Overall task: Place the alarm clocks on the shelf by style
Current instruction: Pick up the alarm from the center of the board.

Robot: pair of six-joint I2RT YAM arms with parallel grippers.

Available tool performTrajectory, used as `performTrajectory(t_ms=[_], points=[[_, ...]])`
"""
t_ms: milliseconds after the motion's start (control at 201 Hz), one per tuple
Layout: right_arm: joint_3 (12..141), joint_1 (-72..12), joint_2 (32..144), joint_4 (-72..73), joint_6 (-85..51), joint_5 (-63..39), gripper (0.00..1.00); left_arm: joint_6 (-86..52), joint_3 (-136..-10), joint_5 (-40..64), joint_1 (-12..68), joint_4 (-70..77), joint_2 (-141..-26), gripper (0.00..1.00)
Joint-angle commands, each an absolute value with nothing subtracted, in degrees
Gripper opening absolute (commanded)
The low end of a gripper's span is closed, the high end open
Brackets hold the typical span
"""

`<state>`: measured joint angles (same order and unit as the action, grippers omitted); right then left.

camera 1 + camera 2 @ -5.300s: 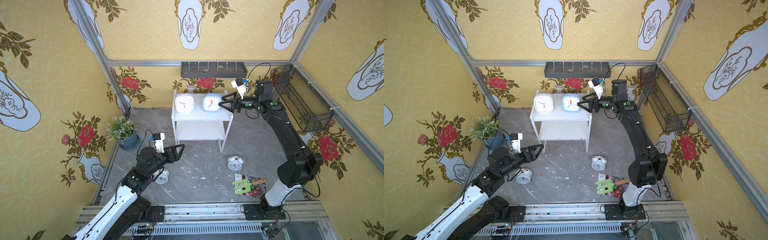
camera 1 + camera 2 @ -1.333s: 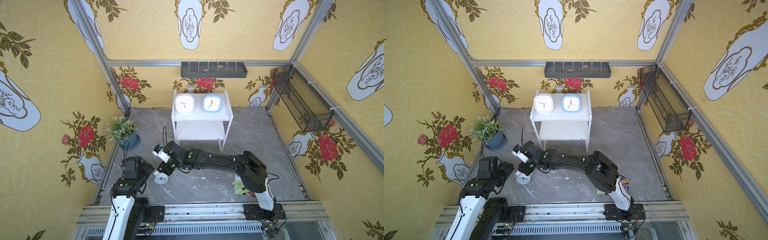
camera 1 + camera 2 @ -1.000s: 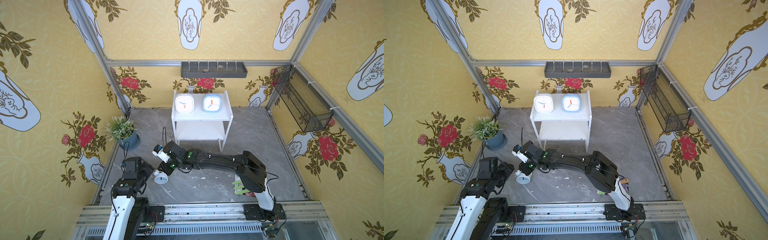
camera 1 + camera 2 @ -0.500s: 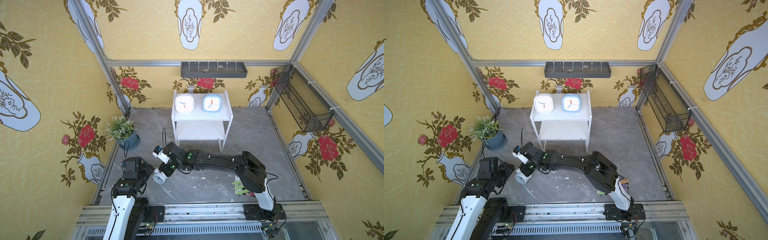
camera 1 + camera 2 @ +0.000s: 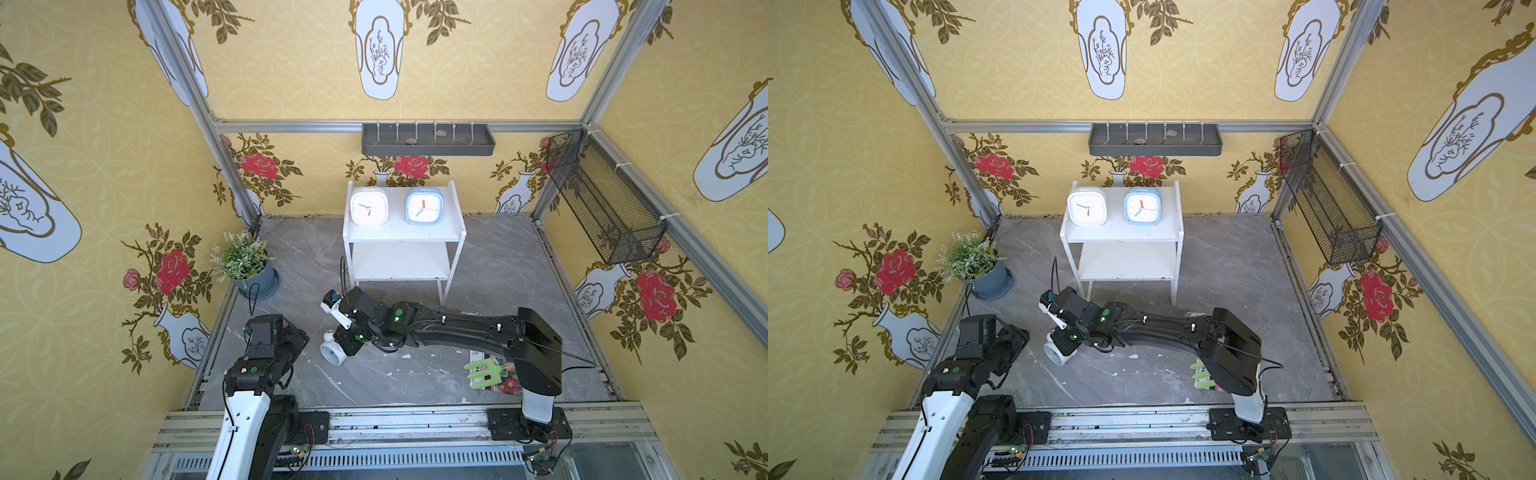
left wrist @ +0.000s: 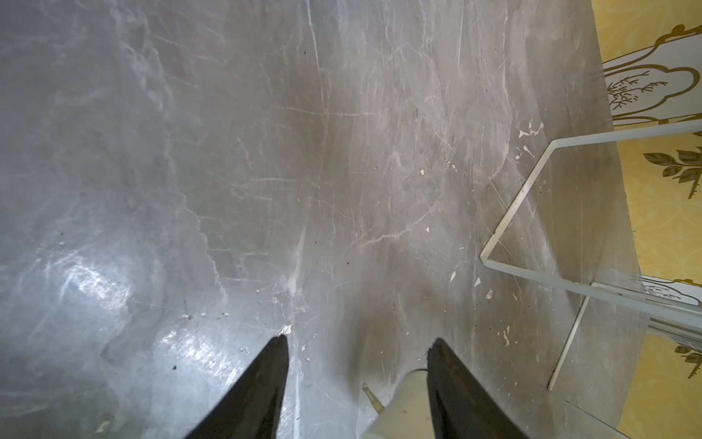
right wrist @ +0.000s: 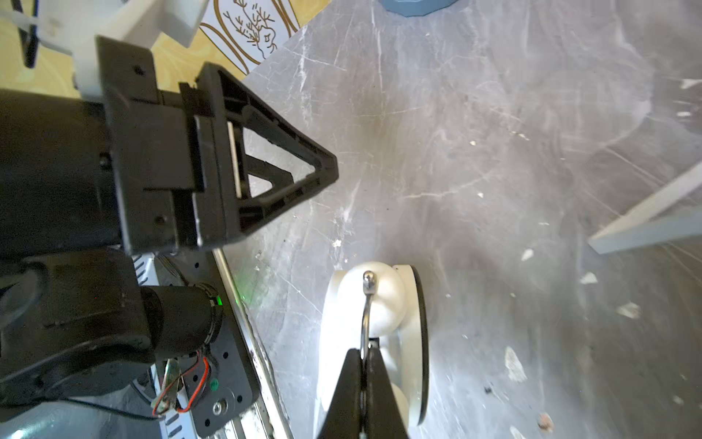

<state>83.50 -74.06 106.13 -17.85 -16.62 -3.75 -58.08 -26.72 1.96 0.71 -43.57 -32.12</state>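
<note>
1. Low on the left, the left claw (image 5: 302, 338) hangs over the grey floor (image 5: 490, 266). From above its jaws are hard to read, but the left wrist view shows its two black fingers (image 6: 262, 384) moderately apart, floor and part of a pale rounded thing showing between them, gripping nothing
2. Just right of it is a twin-bell clock (image 5: 332, 355), down by the floor and apart from the left claw. Both top views hide the grip under the wrist, while the right wrist view shows the right claw (image 7: 362, 355) pinched tight on the clock's wire handle (image 7: 365, 315)
3. Further right and back, the shelf (image 5: 401, 237) carries the white square clock (image 5: 369, 206) and the blue square clock (image 5: 424, 206) side by side on its top board, well apart from both claws
4. A green hand rake (image 5: 484, 374) lies beside the right arm's base
</note>
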Motion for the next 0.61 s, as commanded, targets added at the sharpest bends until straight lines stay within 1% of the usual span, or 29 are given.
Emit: performTrajectory(t_ms=[0,139,334,448,513,603], points=[[80.6,-74.4,102.9,-21.2,-20.2,2.6,0.05,-56.8,-26.6,2.8,0.7,-40.7,-31.6,0.63],[77.3,-74.4,100.7,-25.1,-24.2,5.1,0.05,-55.6,-26.8,4.2,0.6,-38.9,-32.8,0.64],[76.8,-73.7,102.1,-30.1,-29.5,9.7,0.05,-53.8,-27.3,7.5,0.7,-37.5,-34.1,0.64],[77.1,-73.4,102.1,-30.4,-30.3,10.7,0.07,-53.5,-27.2,9.1,0.8,-36.7,-34.1,0.64],[77.9,-72.9,102.4,-31.8,-31.2,11.5,0.08,-53.8,-26.9,10.1,1.5,-35.9,-34.3,0.63],[78.8,-72.5,102.4,-33.3,-31.8,12.2,0.06,-54.6,-26.6,9.7,4.3,-34.8,-34.7,0.62]])
